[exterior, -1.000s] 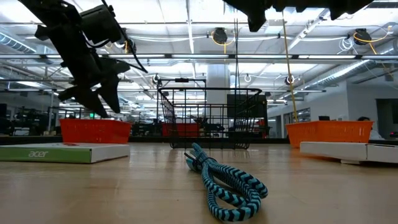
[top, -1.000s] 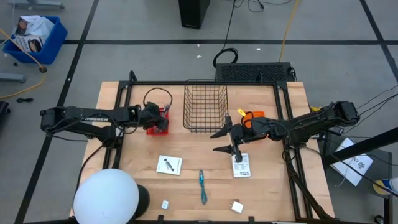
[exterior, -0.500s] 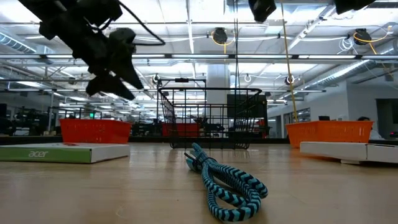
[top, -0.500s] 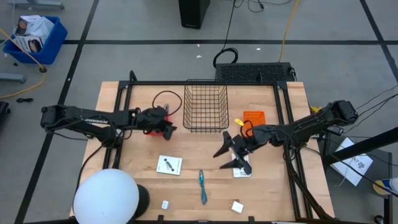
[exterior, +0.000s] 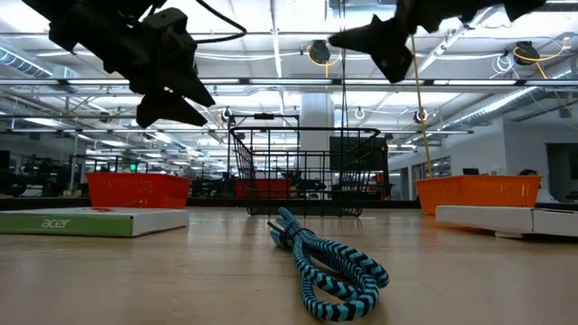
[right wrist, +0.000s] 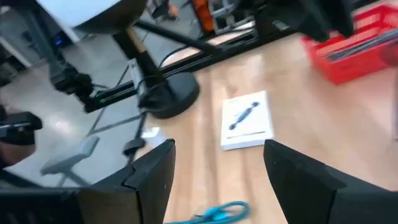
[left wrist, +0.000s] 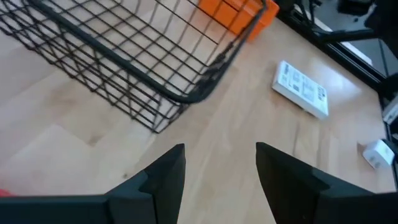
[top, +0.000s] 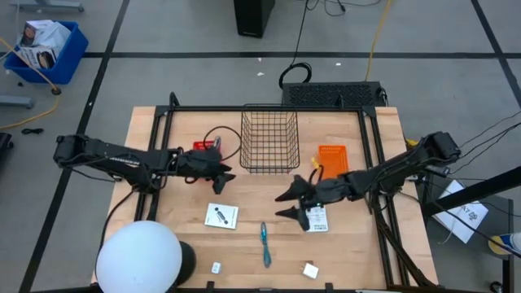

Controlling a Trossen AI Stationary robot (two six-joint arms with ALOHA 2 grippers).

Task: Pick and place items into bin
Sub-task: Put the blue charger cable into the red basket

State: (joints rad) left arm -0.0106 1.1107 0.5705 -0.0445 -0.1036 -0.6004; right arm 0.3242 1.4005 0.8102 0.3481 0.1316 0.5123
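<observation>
Fingers of the right gripper (top: pixel 285 204) and left gripper (top: pixel 225 173) are parted, empty; the light, stiff white box (top: pixel 316 218) is best pinched across its edges.

On the wooden table (top: pixel 183 224) lie two flat white boxes with dark print (top: pixel 221 216) (top: pixel 317 218), one tied bundle of teal-and-black cord, two tiny white blocks (top: pixel 216 267) (top: pixel 310 270), one black wire basket (top: pixel 269 141), and two orange-red trays (top: pixel 332 157) (top: pixel 204 146).
</observation>
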